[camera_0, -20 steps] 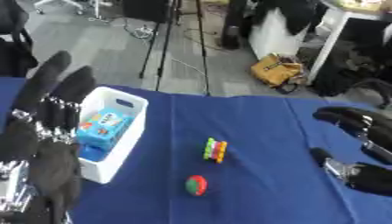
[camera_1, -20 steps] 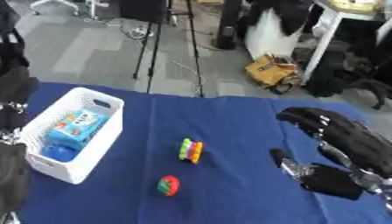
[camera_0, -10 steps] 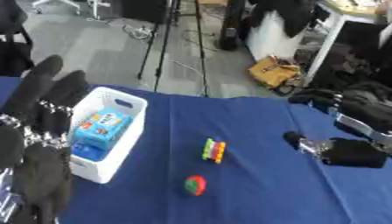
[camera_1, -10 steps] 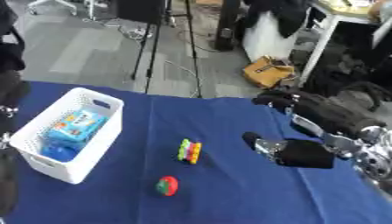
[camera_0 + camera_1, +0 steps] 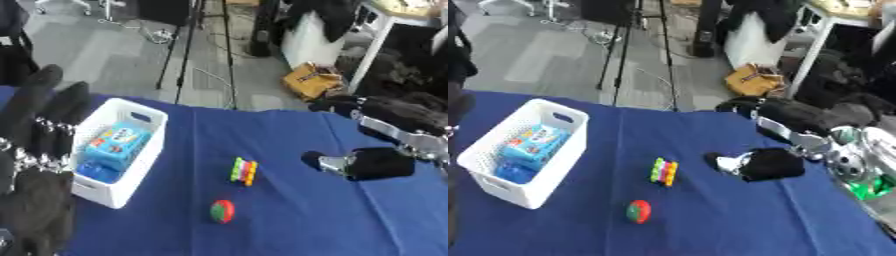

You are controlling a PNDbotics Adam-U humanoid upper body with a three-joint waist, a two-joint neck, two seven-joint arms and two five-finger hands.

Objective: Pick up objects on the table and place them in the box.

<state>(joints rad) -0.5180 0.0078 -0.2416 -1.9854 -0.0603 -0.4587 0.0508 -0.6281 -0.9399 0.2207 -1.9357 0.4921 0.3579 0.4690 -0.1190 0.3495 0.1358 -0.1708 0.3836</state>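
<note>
A small multicoloured striped block (image 5: 243,171) lies on the blue table near the middle. A red and green ball (image 5: 222,211) sits a little in front of it. The white box (image 5: 150,141) stands at the left and holds a blue packet (image 5: 115,145). My right hand (image 5: 772,164) hovers just right of the striped block, fingers stretched out and thumb pointing at it, holding nothing. My left hand (image 5: 35,165) rises at the lower left, fingers straight and upward, in front of the box.
The blue table (image 5: 289,225) ends at its far edge, beyond which lie grey floor, tripod legs (image 5: 184,45), a white table leg (image 5: 802,55) and a yellow bag (image 5: 313,80). Bare cloth lies around the ball and block.
My right hand has swept leftward over the table, from the right edge to just beside the striped block. The left hand, block, ball and box stay put.
</note>
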